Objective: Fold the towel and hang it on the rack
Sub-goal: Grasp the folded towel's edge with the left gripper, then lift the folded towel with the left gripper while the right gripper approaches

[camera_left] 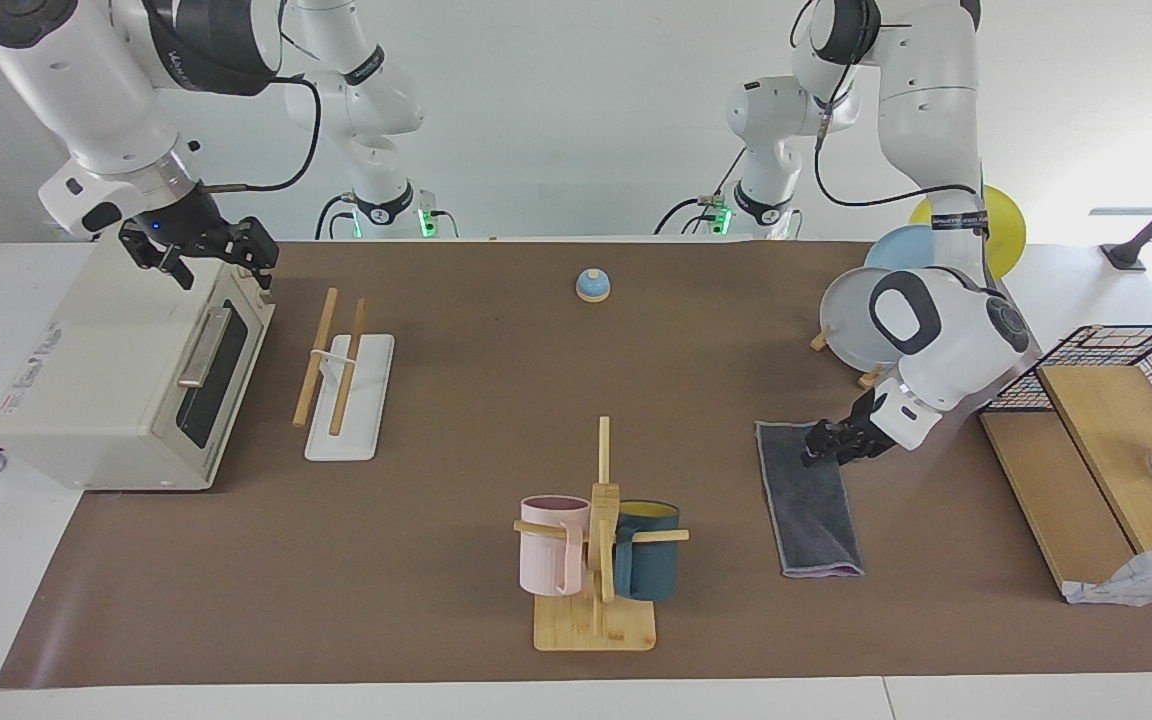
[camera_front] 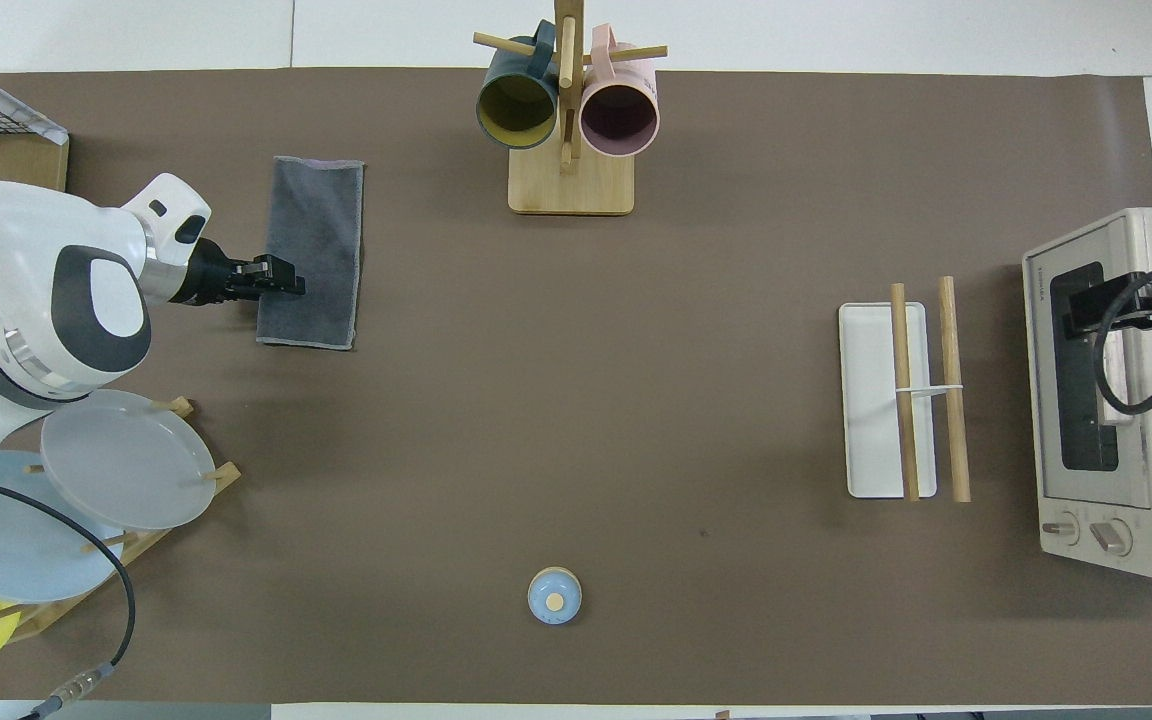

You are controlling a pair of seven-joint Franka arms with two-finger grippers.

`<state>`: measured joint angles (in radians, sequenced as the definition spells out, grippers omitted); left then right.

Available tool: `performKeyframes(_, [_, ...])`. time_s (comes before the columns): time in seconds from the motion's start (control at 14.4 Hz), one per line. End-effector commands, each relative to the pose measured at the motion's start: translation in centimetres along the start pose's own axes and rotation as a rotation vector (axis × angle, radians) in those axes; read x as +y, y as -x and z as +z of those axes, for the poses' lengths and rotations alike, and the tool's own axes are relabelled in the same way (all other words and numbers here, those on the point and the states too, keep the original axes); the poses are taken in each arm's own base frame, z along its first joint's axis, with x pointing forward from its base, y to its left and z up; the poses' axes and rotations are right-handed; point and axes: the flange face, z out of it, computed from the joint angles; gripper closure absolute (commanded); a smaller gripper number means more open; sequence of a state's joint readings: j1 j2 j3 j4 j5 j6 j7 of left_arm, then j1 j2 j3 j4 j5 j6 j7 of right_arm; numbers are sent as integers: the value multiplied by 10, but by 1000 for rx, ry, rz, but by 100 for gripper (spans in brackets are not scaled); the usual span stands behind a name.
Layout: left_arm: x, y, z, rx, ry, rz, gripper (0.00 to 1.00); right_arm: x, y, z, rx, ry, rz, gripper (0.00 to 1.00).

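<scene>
Grey towel lies folded flat on the bench, toward the left arm's end from the mug stand. Left gripper sits at its long edge; grip cannot be told. Rack, toward the right arm's end, is bare. Right gripper waits released over the oven.

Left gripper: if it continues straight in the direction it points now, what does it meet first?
The towel: the left gripper is already at its edge, pointing mostly down onto it. Contact is probable, though height is unclear.
</scene>
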<state>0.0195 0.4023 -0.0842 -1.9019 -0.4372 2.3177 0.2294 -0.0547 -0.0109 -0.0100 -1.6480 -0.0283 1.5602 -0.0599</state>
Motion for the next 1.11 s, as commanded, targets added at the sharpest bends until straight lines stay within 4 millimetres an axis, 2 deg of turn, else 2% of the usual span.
performKeyframes(0.0, [1, -6, 11, 8, 17, 6, 80, 2, 7, -1, -4, -3, -17, 0])
performKeyframes(0.07, [2, -6, 11, 10, 17, 5, 97, 2, 7, -1, -4, -3, -17, 0])
performKeyframes(0.14, [1, -6, 10, 12, 17, 1, 100, 3, 7, -1, -4, -3, -16, 0])
performKeyframes(0.35, [0, -9, 6, 17, 18, -4, 100, 2, 7, -2, -3, -3, -17, 0])
performKeyframes(0.56, [7, -19, -10, 17, 42, -44, 100, -5, 5, -3, 7, -4, -28, 0])
performKeyframes(0.76, [31, -39, -50, 7, 65, -183, 100, -4, 6, -1, -7, -5, -34, 0])
performKeyframes(0.9, [51, -41, -65, -8, 63, -272, 100, -5, 7, 2, -8, -5, -40, 0])
performKeyframes(1.04, [76, -42, -90, -19, 69, -419, 100, -11, 9, 6, -8, -38, -39, 0])
